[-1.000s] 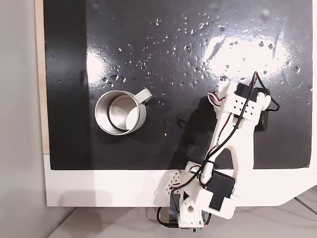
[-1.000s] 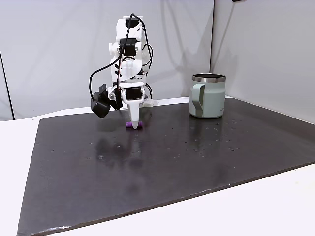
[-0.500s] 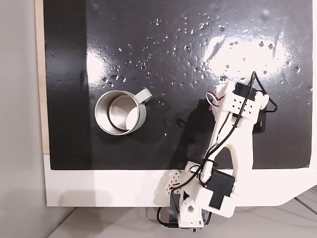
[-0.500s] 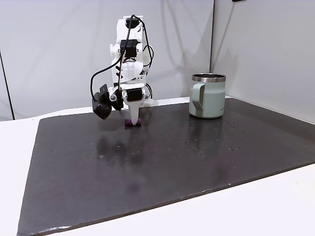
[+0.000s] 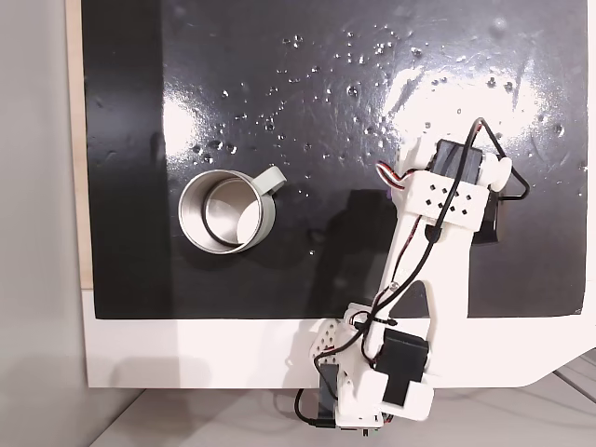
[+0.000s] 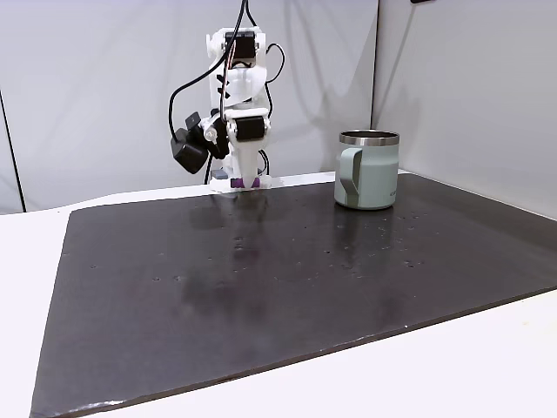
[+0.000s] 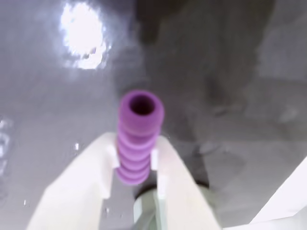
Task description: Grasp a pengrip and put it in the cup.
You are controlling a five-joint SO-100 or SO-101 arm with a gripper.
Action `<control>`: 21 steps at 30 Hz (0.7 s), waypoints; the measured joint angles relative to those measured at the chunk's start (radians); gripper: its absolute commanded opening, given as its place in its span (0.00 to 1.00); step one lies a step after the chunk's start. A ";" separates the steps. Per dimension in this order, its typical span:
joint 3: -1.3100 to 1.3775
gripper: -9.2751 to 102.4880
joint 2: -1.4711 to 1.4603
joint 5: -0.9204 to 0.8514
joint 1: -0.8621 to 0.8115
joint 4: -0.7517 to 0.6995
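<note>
Arm: it stood tall at the back of the dark mat, bent at the top, gripper pointing down.
Jaws: squeezed tight on the pengrip.
Pengrip: purple, ridged, held up off the mat between the white fingers.
Cup: the cup stood upright on the mat, well apart from the gripper.

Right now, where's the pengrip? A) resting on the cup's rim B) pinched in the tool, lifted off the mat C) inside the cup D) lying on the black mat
B: the wrist view shows the purple pengrip clamped between the white fingers of the tool, and in a fixed view it hangs at the tool tip above the mat, well apart from the cup.
</note>
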State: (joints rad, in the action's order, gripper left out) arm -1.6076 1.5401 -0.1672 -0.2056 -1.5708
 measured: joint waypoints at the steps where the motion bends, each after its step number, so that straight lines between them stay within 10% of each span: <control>1: 0.011 0.08 0.014 0.003 0.014 -0.018; 21: 0.273 0.08 0.227 0.167 0.540 -0.238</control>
State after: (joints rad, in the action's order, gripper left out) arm -1.3346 1.7671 0.0000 0.3344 -1.8086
